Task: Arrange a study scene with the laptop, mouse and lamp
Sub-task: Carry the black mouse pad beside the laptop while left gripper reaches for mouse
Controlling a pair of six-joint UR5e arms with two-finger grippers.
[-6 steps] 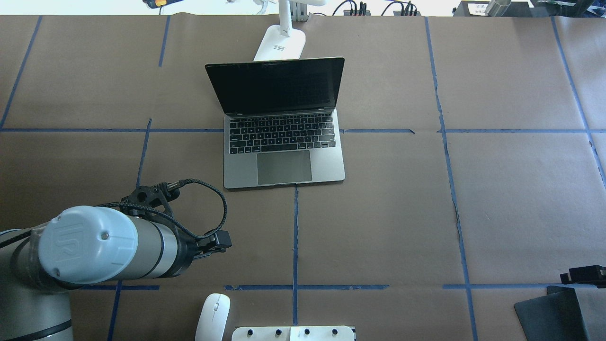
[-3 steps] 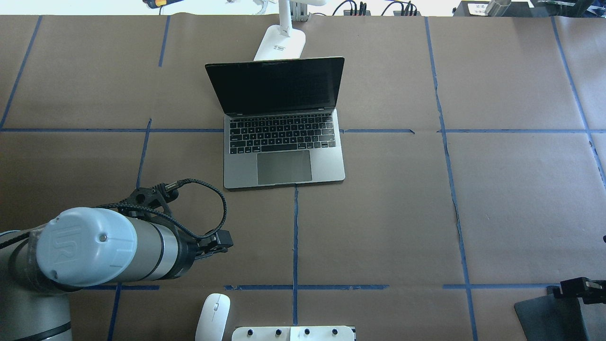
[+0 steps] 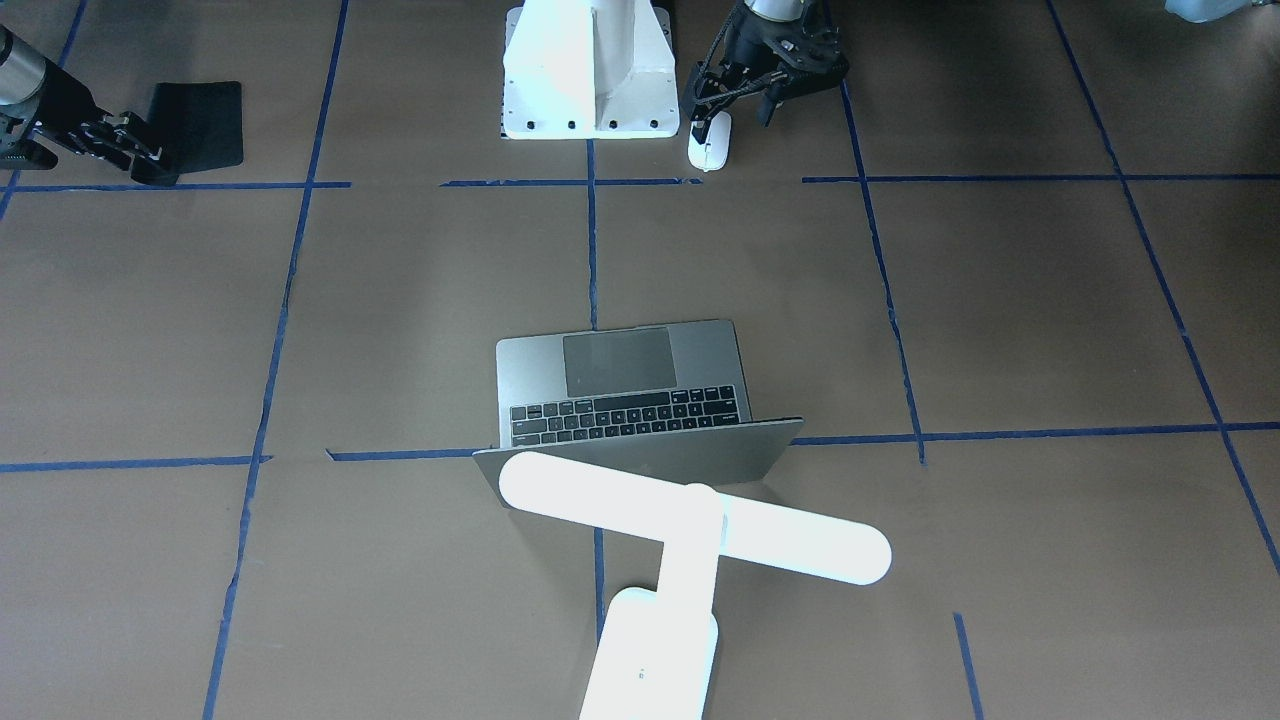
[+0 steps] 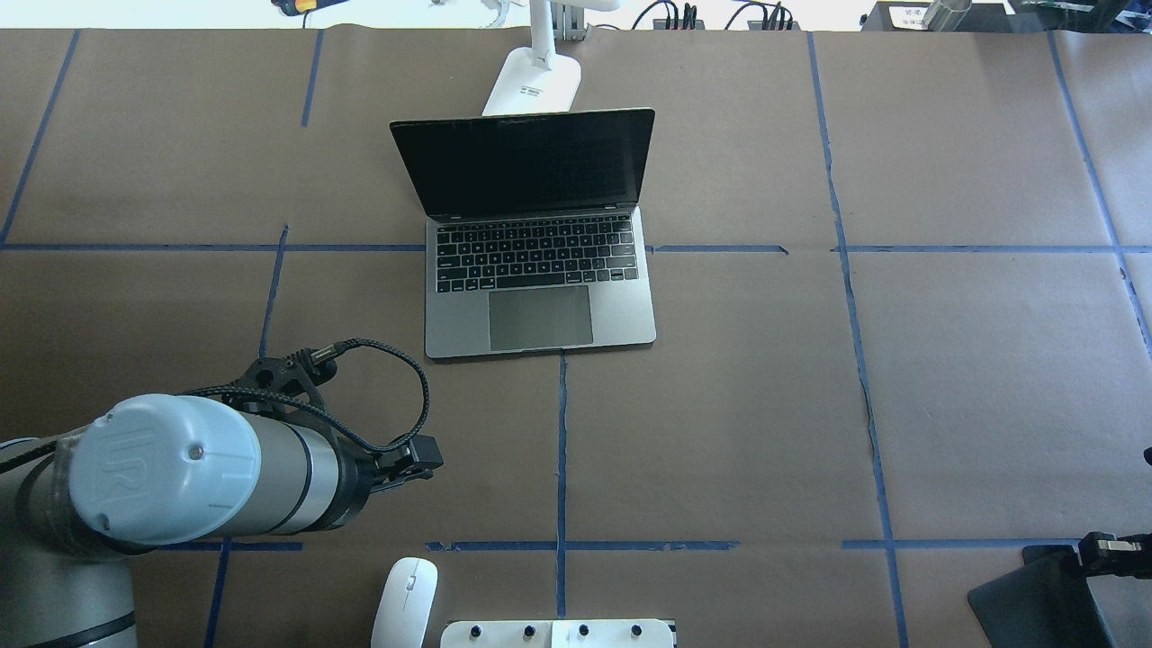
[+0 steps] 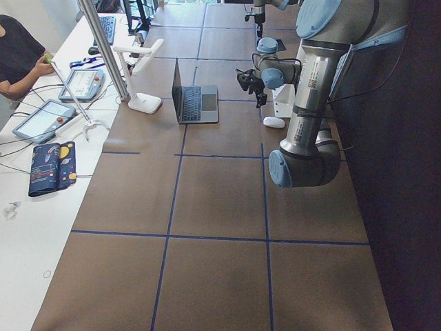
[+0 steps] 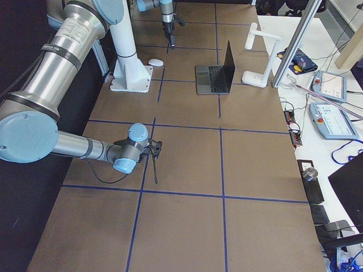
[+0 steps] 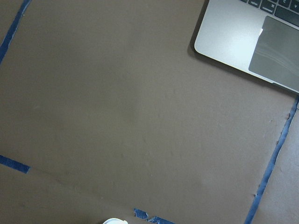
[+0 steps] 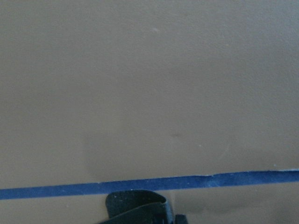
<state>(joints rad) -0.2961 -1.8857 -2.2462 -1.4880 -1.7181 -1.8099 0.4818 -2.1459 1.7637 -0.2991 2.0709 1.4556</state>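
Note:
The grey laptop (image 4: 540,270) stands open mid-table, with the white T-shaped lamp (image 3: 690,525) just behind its lid. The white mouse (image 4: 405,601) lies at the near edge beside the robot base. My left gripper (image 3: 765,100) hangs a little above the table next to the mouse, apart from it; it is open. The left wrist view shows the laptop's corner (image 7: 252,37) and a sliver of the mouse (image 7: 114,220). My right gripper (image 4: 1111,549) is closing on the edge of a black floppy mat (image 4: 1035,603).
The white flared pedestal (image 4: 558,633) with bolt holes stands right of the mouse. Blue tape lines cross the brown table cover. Operators' tablets and cables lie along the far edge beyond the lamp (image 5: 83,83).
My right gripper has moved toward the near edge with the mat, whose corner has shifted slightly left. The left arm has barely moved.

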